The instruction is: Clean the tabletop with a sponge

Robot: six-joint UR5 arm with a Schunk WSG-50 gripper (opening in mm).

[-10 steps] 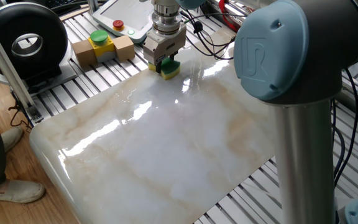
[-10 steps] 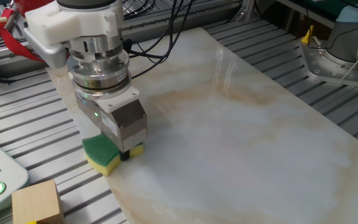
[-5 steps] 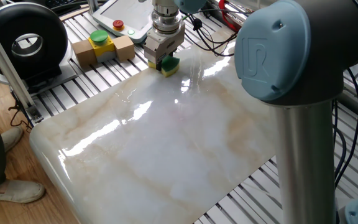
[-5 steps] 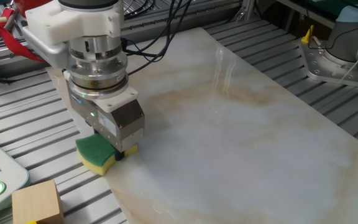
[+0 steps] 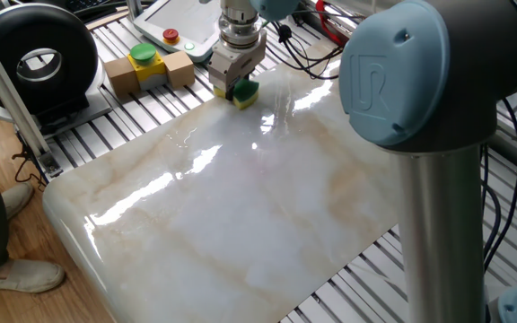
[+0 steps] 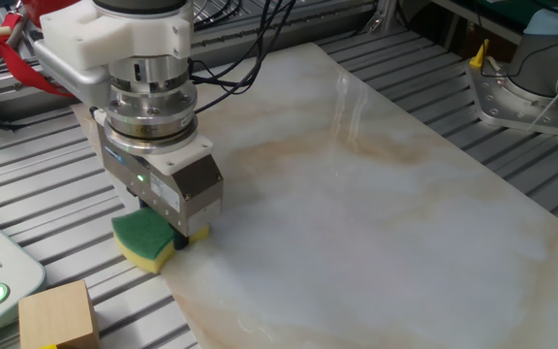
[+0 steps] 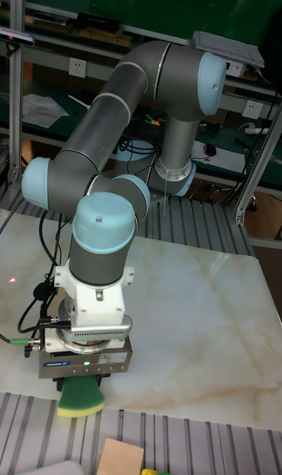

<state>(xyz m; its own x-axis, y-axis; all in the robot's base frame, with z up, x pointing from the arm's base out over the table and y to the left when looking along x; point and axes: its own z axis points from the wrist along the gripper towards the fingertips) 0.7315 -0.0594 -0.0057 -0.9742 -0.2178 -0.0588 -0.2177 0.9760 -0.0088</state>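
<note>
We start with the arm (image 7: 117, 154), grey tubes with pale blue joint caps, which folds down from the 12 o'clock side of the tall fixed view to a white wrist flange. Beneath it lies the tabletop (image 5: 240, 206), a glossy white slab with faint beige veins and rounded corners, resting on a ribbed grey slat surface (image 6: 37, 194). In one fixed view a blue joint cap (image 5: 411, 67) fills the 2 o'clock part of the picture.

At about 10 o'clock in that view we see a black round housing (image 5: 34, 54), and just beside it, toward 11 o'clock, wooden blocks (image 5: 151, 74) carrying a yellow-and-green button (image 5: 144, 56). A white pendant with a red button (image 5: 173, 31) lies at 12 o'clock, and a shoe (image 5: 21, 274) shows on the wooden floor at 8 o'clock.

The gripper (image 6: 175, 236) points straight down at the slab's edge, its jaws drawn in on the sponge (image 6: 143, 237), green layer up and yellow foam below. The sponge sits at 8 o'clock in the other fixed view, pressed to the surface and overhanging the slab's edge onto the slats. In the tall view it shows at 6 o'clock (image 7: 81, 398), straddling that same edge.
</note>
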